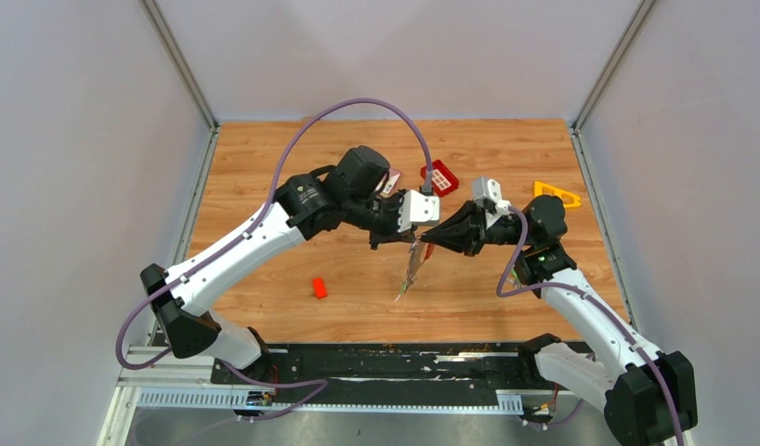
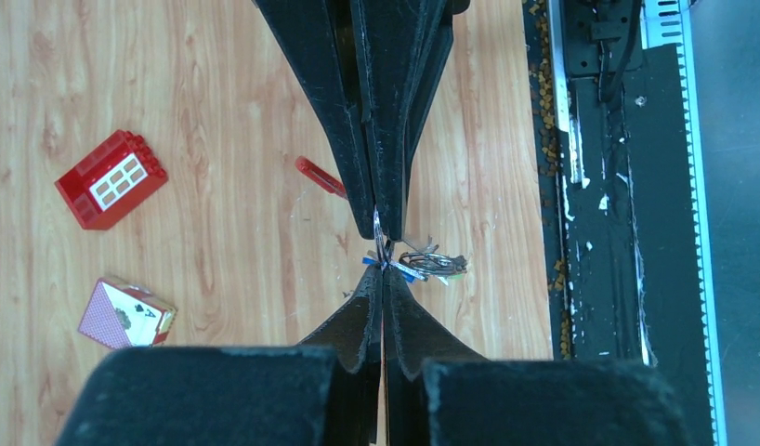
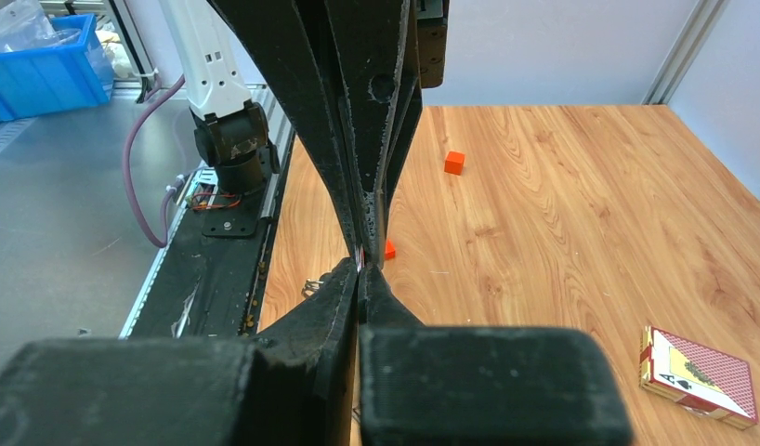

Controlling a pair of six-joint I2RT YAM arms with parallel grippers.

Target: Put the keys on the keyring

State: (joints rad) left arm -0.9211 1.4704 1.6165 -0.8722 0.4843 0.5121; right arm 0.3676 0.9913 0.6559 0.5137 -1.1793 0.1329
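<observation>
My two grippers meet tip to tip above the middle of the table. A thin metal keyring (image 2: pixel 378 234) spans the short gap between them. My right gripper (image 3: pixel 362 267) is shut on its top end, and the right fingers (image 2: pixel 381 139) come down from the top of the left wrist view. My left gripper (image 2: pixel 383 268) is shut across a blue-headed key (image 2: pixel 411 273) right at the ring's lower end. More keys (image 2: pixel 435 263), one with a green bit, bunch beside the tips. From above they dangle (image 1: pixel 412 271) below both grippers (image 1: pixel 416 241). A red fob piece (image 2: pixel 319 176) hangs close by.
A red gridded tray (image 1: pixel 439 177) and a card pack (image 2: pixel 127 313) lie behind the left arm. A yellow triangle (image 1: pixel 557 195) lies at the back right. A small red block (image 1: pixel 319 288) sits near the left front. The black base rail (image 1: pixel 376 362) runs along the near edge.
</observation>
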